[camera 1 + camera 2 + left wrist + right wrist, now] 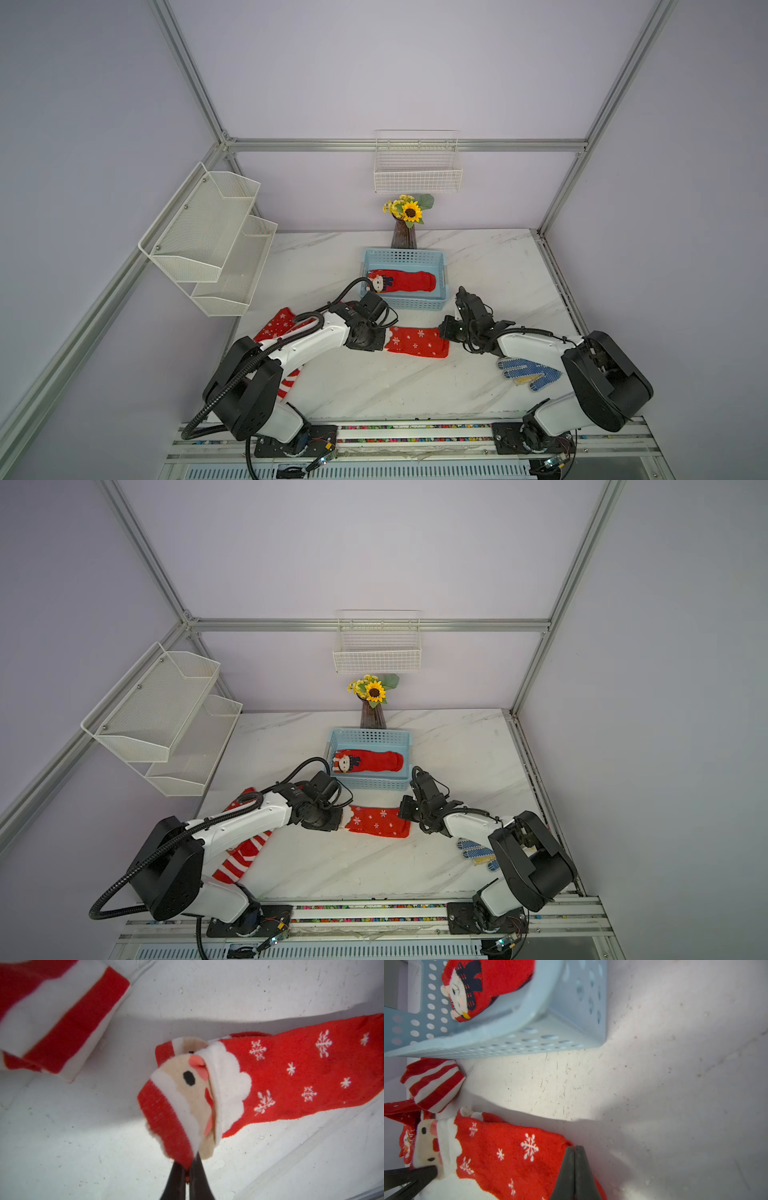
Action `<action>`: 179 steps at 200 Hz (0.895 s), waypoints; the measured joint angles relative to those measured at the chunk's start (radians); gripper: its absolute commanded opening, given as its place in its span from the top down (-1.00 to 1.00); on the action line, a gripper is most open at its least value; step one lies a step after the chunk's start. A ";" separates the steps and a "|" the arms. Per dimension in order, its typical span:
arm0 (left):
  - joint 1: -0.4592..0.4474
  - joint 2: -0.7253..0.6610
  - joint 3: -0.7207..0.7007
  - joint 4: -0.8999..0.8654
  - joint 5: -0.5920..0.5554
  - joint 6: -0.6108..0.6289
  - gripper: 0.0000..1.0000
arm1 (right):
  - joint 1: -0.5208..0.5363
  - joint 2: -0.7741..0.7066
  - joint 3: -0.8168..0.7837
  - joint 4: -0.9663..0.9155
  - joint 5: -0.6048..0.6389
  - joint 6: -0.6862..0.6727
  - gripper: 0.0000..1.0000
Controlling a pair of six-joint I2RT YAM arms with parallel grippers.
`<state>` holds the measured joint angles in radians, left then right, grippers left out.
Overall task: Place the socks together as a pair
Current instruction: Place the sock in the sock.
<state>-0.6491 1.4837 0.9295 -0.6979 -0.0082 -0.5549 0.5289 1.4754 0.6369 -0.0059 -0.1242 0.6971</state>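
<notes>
while the gloves [528,374] lie toward the near right corner of the bench [374,390] and a striped sock [237,862] by the left edge, the santa sock [419,341] lies mid-bench, left fingers [175,1180] clenched on its cuff, right fingers [583,1174] clenched on its toe; farther back, a snowman sock [409,281] lies in the basket [405,254].

Red socks, at least four: one Santa sock [417,341] mid-table, one snowman sock [405,281] in the blue basket [405,255], one snowflake sock [279,323] and one striped sock [239,860] at the left, both part-hidden, so no firm total. Baskets, two: the blue one, plus one wire basket [417,183] on the far wall. One two-tier mesh shelf [208,232], left wall. One vase [404,237] of sunflowers. Near right, dotted gloves [528,373] — number untellable. Arms, two — left arm [307,340], right arm [528,347].
</notes>
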 measured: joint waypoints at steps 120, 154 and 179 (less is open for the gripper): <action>0.000 -0.017 0.015 -0.034 -0.003 0.056 0.95 | 0.167 -0.362 0.000 -0.226 0.137 0.121 1.00; 0.001 0.017 0.069 -0.032 -0.006 0.078 0.95 | 0.167 -0.380 -0.007 -0.247 0.200 0.137 1.00; 0.001 0.048 0.084 -0.027 -0.003 0.082 0.95 | 0.168 -0.361 -0.007 -0.257 0.225 0.140 1.00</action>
<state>-0.6483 1.5322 1.0130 -0.7246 -0.0116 -0.4725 0.6968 1.1145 0.6296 -0.2630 0.1009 0.8368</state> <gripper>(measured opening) 0.048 0.041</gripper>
